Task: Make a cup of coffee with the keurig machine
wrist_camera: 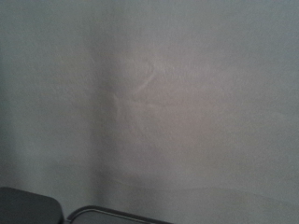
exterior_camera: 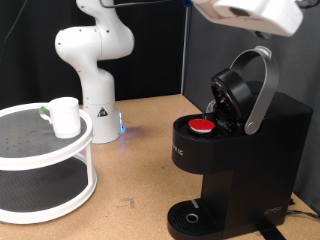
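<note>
Exterior view: the gripper itself does not show. Only a white block of the arm's hand [exterior_camera: 250, 14] hangs at the top edge, above the coffee machine, with the fingers cut off, so I cannot tell whether they are released or clenched.

Below it stands the coffee machine [exterior_camera: 245, 165], black and boxy, on the exterior view's right. Its lid [exterior_camera: 232, 93] is tipped up, with the grey curved handle [exterior_camera: 262, 88] arching over it. In the opened chamber sits a pod with a red top [exterior_camera: 202, 125]. The round drip tray [exterior_camera: 190, 216] at the foot is bare.

The mug [exterior_camera: 63, 116] stands well apart, on the exterior view's left, upright on the top tier of a white two-tier round stand [exterior_camera: 45, 155] with dark mesh shelves. Behind the stand rises the white base of the arm [exterior_camera: 95, 60].

All rest on a brown wooden table [exterior_camera: 140, 150] before a dark backdrop.

The wrist view shows only a plain grey wall, and a dark shape with a thin curved edge at the frame's border, too unclear to name.
</note>
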Robot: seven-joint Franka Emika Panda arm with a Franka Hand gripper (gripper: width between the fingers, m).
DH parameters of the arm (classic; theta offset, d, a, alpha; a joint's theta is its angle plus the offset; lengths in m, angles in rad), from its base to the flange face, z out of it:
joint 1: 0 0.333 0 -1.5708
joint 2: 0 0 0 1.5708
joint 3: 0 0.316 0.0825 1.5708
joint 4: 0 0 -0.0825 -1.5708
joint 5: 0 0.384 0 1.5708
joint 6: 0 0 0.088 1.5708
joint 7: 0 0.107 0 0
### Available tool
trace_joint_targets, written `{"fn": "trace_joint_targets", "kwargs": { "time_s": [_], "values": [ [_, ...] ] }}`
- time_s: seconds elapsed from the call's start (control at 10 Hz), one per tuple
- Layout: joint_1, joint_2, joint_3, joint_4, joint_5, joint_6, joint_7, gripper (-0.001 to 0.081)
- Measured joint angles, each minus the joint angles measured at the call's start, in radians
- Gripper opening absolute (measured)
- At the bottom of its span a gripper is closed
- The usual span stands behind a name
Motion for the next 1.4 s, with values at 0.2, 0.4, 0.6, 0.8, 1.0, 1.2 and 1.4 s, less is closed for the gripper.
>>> {"fn": "trace_joint_targets", "kwargs": {
  "time_s": [0.2,0.4,0.6,0.8,1.0,1.2,1.4],
  "values": [
    [0.034,-0.003,0.043,0.008,-0.057,0.056,0.026,0.0004],
    [0.050,-0.002,0.068,0.007,-0.078,0.075,0.037,0.0004],
    [0.051,-0.003,0.076,-0.001,-0.092,0.075,0.033,0.0004],
    [0.049,-0.004,0.074,-0.018,-0.117,0.075,0.013,0.0004],
    [0.042,-0.004,0.068,-0.040,-0.138,0.075,0.006,0.0004],
    [0.036,-0.004,0.063,-0.048,-0.138,0.067,0.006,0.0004],
    [0.022,-0.004,0.053,-0.050,-0.135,0.043,-0.001,0.0004]
  ]
}}
